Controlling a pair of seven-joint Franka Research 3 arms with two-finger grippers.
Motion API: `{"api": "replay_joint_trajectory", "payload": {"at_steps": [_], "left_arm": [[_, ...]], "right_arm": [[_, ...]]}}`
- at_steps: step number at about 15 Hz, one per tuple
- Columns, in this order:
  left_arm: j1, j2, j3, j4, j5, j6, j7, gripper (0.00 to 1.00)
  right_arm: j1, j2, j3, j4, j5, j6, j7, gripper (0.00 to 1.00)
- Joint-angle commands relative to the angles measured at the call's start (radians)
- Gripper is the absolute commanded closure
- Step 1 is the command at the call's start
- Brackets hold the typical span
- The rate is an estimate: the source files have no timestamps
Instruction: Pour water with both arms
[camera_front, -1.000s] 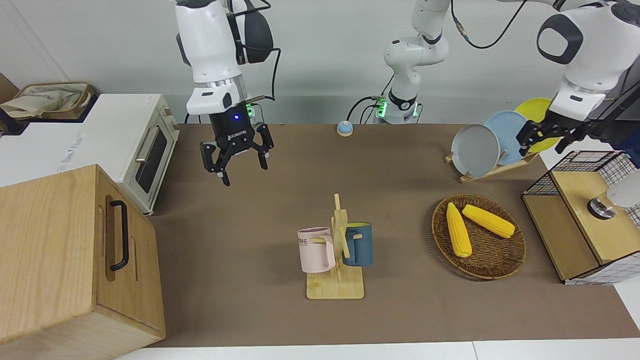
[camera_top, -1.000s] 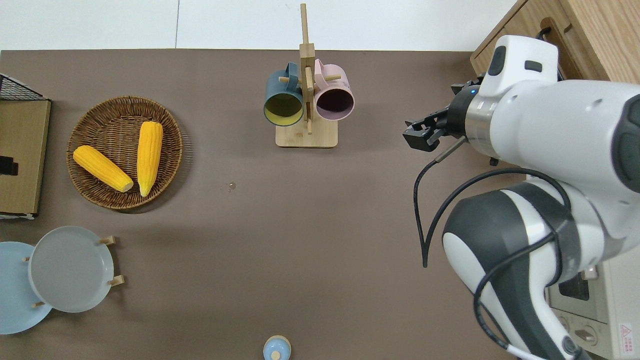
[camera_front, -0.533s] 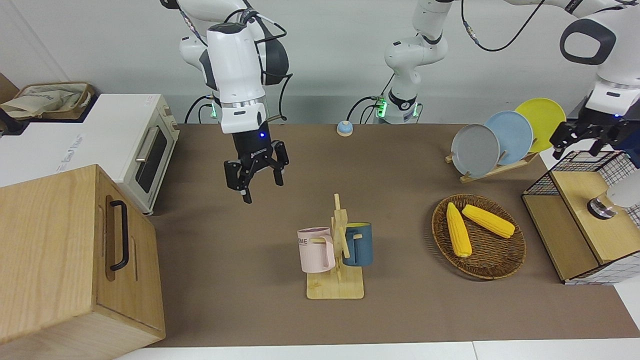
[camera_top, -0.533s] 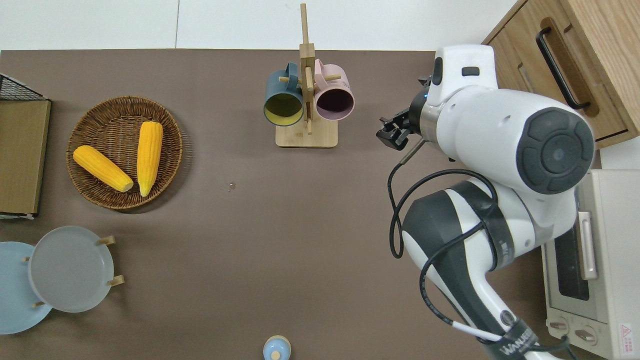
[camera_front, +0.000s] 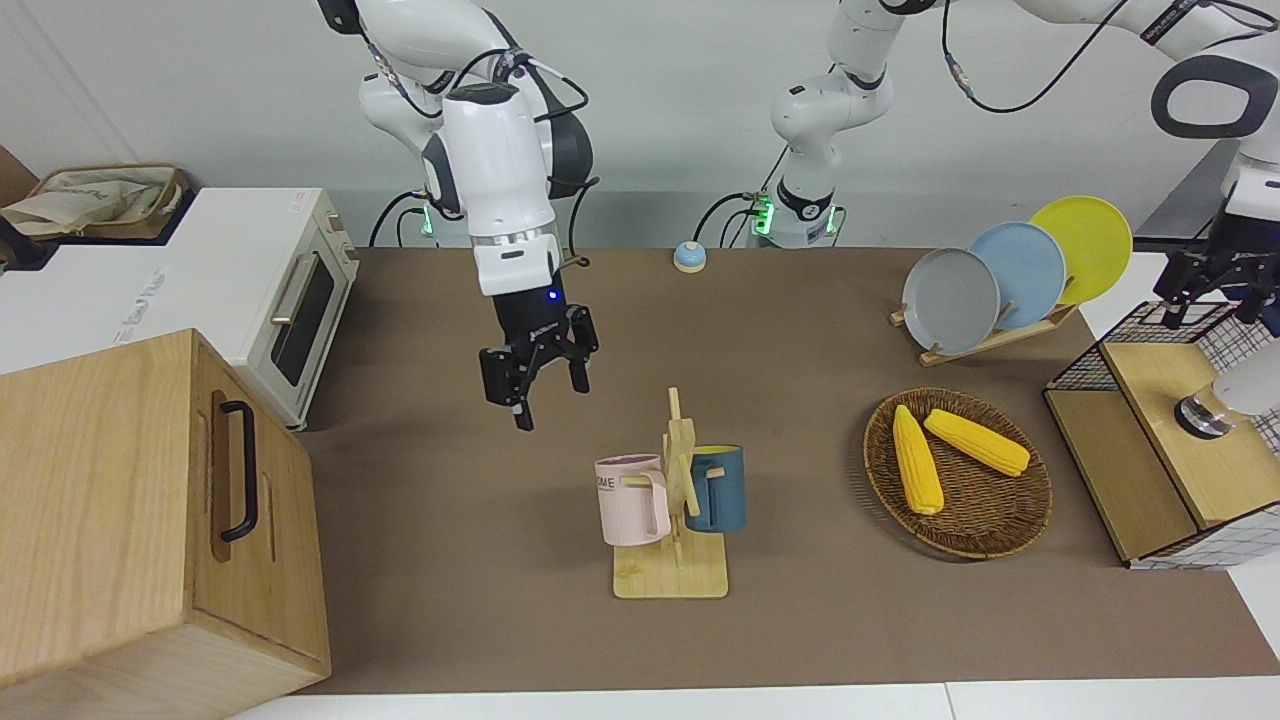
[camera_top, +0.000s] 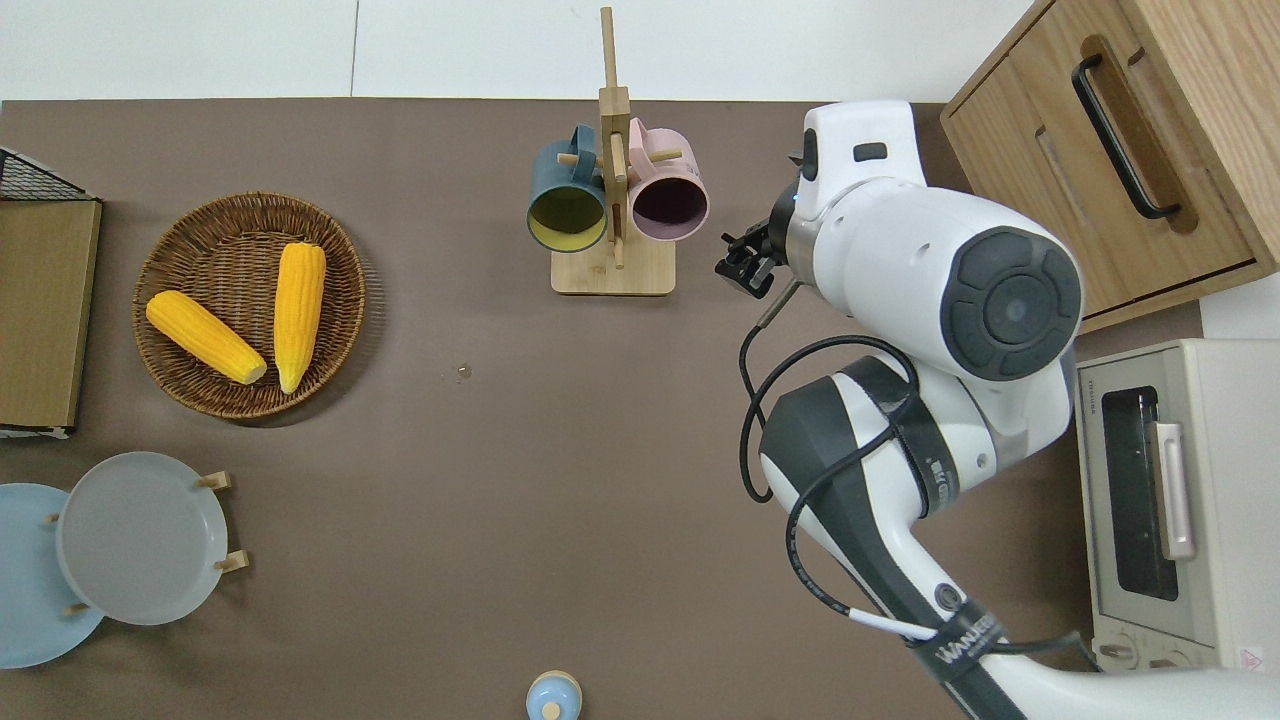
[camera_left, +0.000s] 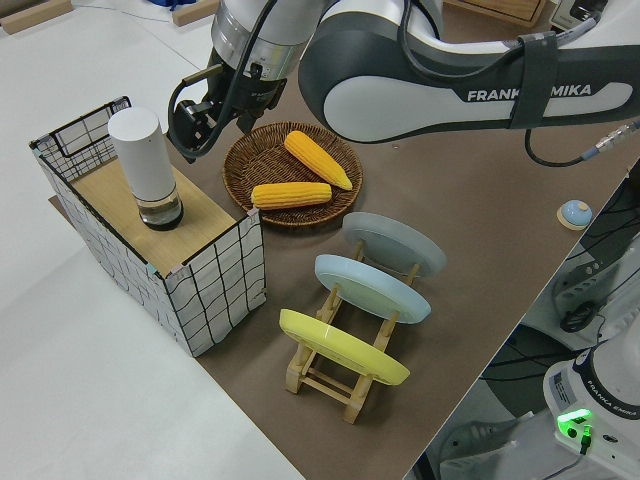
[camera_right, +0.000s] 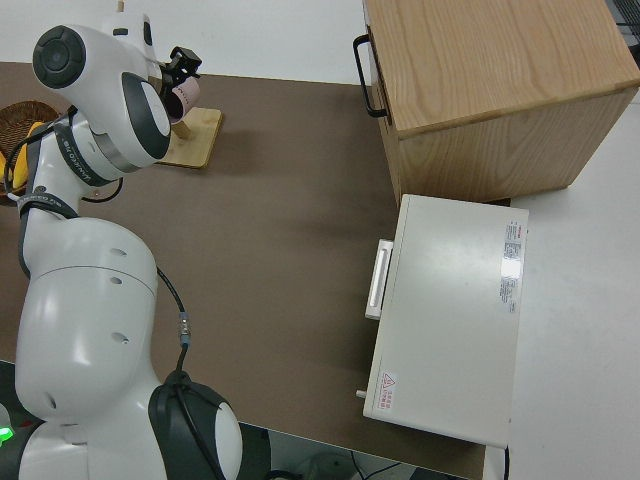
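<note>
The right claw hung in the air just beside the mug rack, toward the right arm's end of the table, its fingers spread apart and holding nothing; the pink mug hung from a peg of the mug rack on the side facing that claw, the blue mug on the opposite side; both arms were at work, since the left claw hovered with its fingers apart by the white bottle, which stood upright on the wooden top of the wire-mesh box at the left arm's end of the table, well apart from the mug rack.

The step in hand looked like reaching: the right arm for the pink mug, the left for the white bottle; neither was yet gripped. To do it well, the right claw should probably come level with the mug's body, close squarely across the wall, then lift it off along the peg's line so the mug rack did not tip; the left claw ought to take the bottle low on its body and keep it upright until over the mug.
</note>
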Motion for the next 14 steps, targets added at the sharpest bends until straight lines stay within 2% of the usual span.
{"api": "replay_joint_trajectory", "payload": {"at_steps": [1, 4, 7, 11, 14], "left_arm": [[0.054, 0.014, -0.007, -0.017, -0.112, 0.076, 0.100, 0.01], [0.071, 0.034, -0.007, -0.025, -0.176, 0.137, 0.147, 0.00], [0.085, 0.055, -0.007, -0.037, -0.287, 0.214, 0.238, 0.00], [0.083, 0.087, -0.007, -0.042, -0.388, 0.307, 0.327, 0.00], [0.083, 0.109, -0.008, -0.042, -0.480, 0.356, 0.390, 0.00]], "right_arm": [[0.003, 0.076, 0.013, 0.081, -0.026, 0.014, -0.014, 0.015], [0.016, 0.105, 0.013, 0.098, -0.058, 0.015, -0.012, 0.017], [0.035, 0.150, 0.010, 0.145, -0.072, 0.015, -0.012, 0.021], [0.039, 0.185, 0.010, 0.153, -0.085, 0.055, -0.012, 0.032], [0.057, 0.216, 0.001, 0.181, -0.111, 0.058, -0.012, 0.044]]}}
